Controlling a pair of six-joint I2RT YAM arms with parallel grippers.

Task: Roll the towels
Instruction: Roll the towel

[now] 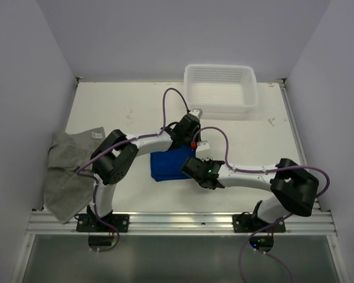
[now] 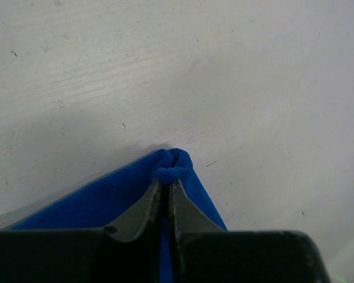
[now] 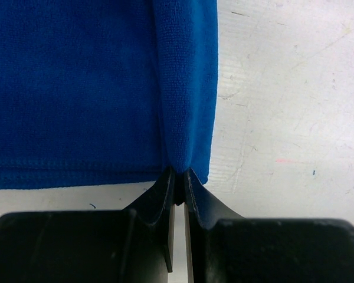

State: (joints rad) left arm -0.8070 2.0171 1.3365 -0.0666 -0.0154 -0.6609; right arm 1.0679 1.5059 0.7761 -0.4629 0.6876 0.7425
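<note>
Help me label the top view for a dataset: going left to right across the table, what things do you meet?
grey towel → blue towel → basket. The arms are left out, since they overlap the blue towel.

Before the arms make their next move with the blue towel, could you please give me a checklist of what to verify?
1. Left tool shut on a bunched corner of the blue towel: ok.
2. Right tool shut on the blue towel's folded edge: ok.
3. Blue towel fully rolled: cannot tell, the arms cover part of it.
4. Grey towel apart from the blue one: ok.
5. Grey towel rolled: not ok, it lies spread and rumpled.
6. Basket clear of both tools: ok.
</note>
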